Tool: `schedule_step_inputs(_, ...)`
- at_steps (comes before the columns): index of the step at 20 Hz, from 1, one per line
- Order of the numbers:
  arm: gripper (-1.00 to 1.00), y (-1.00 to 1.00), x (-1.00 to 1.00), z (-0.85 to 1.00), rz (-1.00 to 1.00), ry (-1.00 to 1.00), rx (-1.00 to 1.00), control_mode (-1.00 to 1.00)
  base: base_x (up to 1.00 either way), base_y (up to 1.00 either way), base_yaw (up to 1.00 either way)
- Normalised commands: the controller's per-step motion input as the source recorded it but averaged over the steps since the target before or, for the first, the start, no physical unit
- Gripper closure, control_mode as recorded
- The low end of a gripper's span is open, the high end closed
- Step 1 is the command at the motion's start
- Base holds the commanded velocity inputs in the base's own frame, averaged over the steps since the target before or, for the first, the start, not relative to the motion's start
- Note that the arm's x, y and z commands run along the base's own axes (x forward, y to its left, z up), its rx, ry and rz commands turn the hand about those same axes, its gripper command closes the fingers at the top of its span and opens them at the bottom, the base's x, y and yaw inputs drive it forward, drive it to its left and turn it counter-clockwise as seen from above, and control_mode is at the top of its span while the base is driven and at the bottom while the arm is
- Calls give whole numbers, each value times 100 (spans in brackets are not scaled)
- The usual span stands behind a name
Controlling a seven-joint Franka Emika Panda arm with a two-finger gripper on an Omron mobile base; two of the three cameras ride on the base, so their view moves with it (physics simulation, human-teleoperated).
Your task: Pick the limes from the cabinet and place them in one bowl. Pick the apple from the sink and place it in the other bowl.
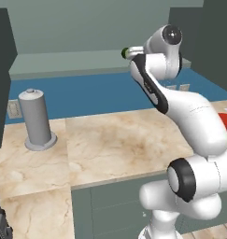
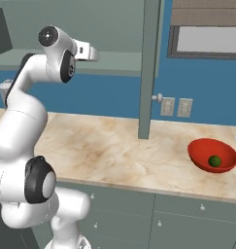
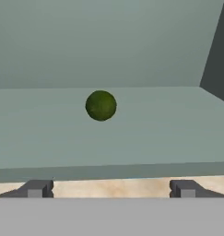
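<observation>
The claw, spread wide and empty, faces the cabinet shelf, likely lined up to reach the lime sitting further in. The right base view adds the red bowl on the desk, with another lime already inside.

lime 1: on cabinet shelf | lime 2: in red bowl

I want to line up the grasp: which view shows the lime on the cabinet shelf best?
The hand view: the lime sits whole and unblocked on the cabinet shelf, ahead of the open gripper. The left base view shows just a sliver of it beside the arm; in the right base view I cannot make it out.
</observation>
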Motion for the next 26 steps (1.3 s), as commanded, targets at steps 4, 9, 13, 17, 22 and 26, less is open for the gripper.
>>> schedule_step_inputs(4,-100,0,66,-4,4,0,0,-100,0,0,0)
schedule_step_inputs(9,-100,1,57,-8,7,0,0,-100,0,0,0)
schedule_step_inputs(13,-100,7,60,-10,4,5,0,-100,0,0,0)
schedule_step_inputs(17,-100,5,59,-2,1,6,0,-100,0,0,0)
schedule_step_inputs(22,-100,7,57,0,0,5,-1,-100,0,0,0)
schedule_step_inputs(26,-100,5,39,-8,0,1,0,-100,0,0,0)
